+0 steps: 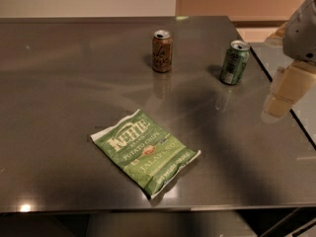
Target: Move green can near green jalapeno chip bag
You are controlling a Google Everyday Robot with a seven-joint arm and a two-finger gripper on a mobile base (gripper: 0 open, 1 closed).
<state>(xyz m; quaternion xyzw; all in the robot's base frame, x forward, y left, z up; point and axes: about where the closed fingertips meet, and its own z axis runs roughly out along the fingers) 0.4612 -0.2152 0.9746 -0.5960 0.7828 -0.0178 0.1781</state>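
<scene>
The green can (234,62) stands upright on the dark table at the back right. The green jalapeno chip bag (144,152) lies flat near the table's front, left of centre. My gripper (282,95) hangs at the right edge of the view, above the table's right side, to the right of and nearer than the green can, apart from it. It holds nothing that I can see.
A brown can (162,51) stands upright at the back centre, left of the green can. The table's right edge (276,90) runs diagonally under my gripper. A wall lies behind the table.
</scene>
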